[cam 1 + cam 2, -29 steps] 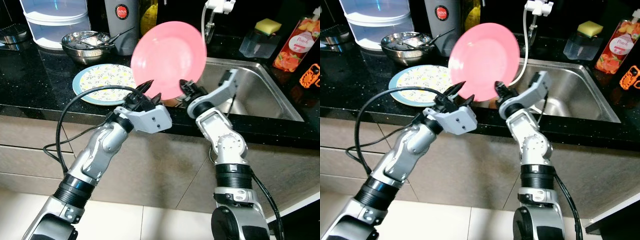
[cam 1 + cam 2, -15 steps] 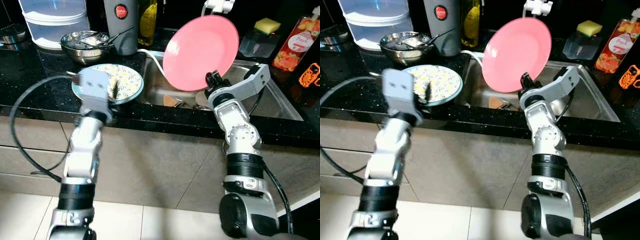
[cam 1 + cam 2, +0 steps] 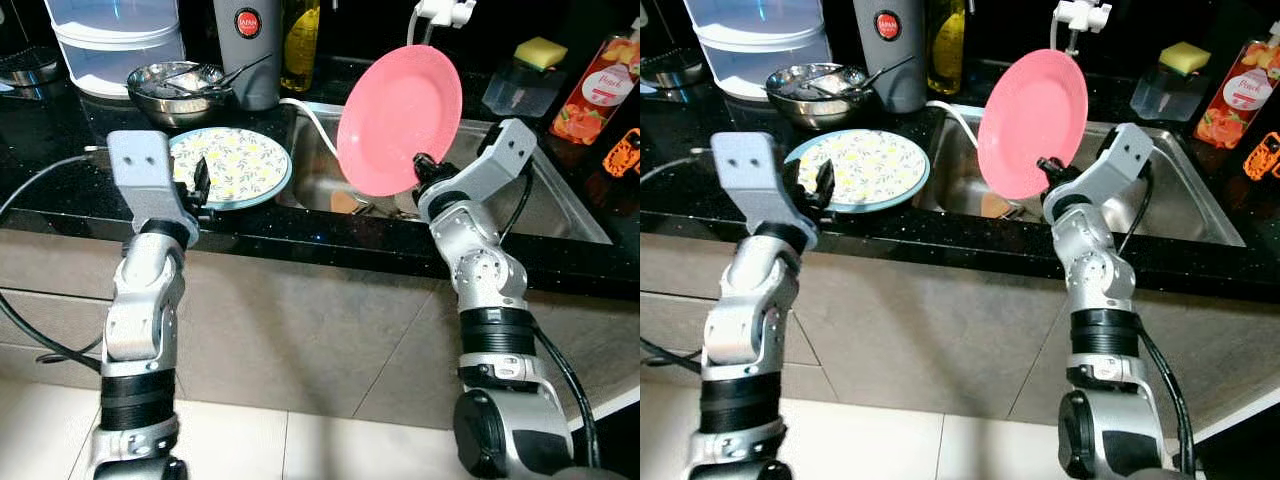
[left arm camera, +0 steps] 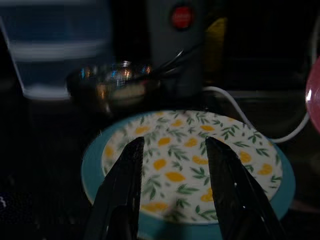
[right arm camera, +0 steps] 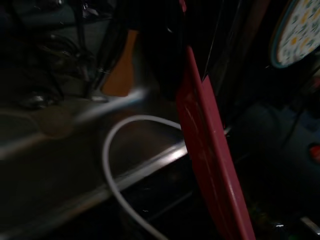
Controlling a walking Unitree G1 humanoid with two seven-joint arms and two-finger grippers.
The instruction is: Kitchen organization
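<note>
A pink plate (image 3: 400,118) stands nearly upright in the air above the left part of the sink (image 3: 545,195). My right gripper (image 3: 421,166) is shut on its lower rim. In the right wrist view the pink plate (image 5: 210,150) runs edge-on out from the dark fingers. A teal-rimmed plate with a yellow-and-green leaf pattern (image 3: 235,165) lies flat on the black counter (image 3: 60,150). My left gripper (image 3: 200,176) hovers at its near left edge. In the left wrist view the left gripper (image 4: 173,141) is open, with the patterned plate (image 4: 192,165) just beyond its fingers (image 4: 120,192).
Behind the patterned plate stand a steel bowl with utensils (image 3: 178,82), a clear tub (image 3: 115,40), a grey canister (image 3: 246,50) and an oil bottle (image 3: 300,45). A white hose (image 3: 312,118) drops into the sink. A soap dispenser with a sponge (image 3: 522,85) and a peach bottle (image 3: 597,90) stand at the back right.
The left gripper has let go of the pink plate and swung left to the patterned plate. The right gripper alone has carried the pink plate right, over the sink.
</note>
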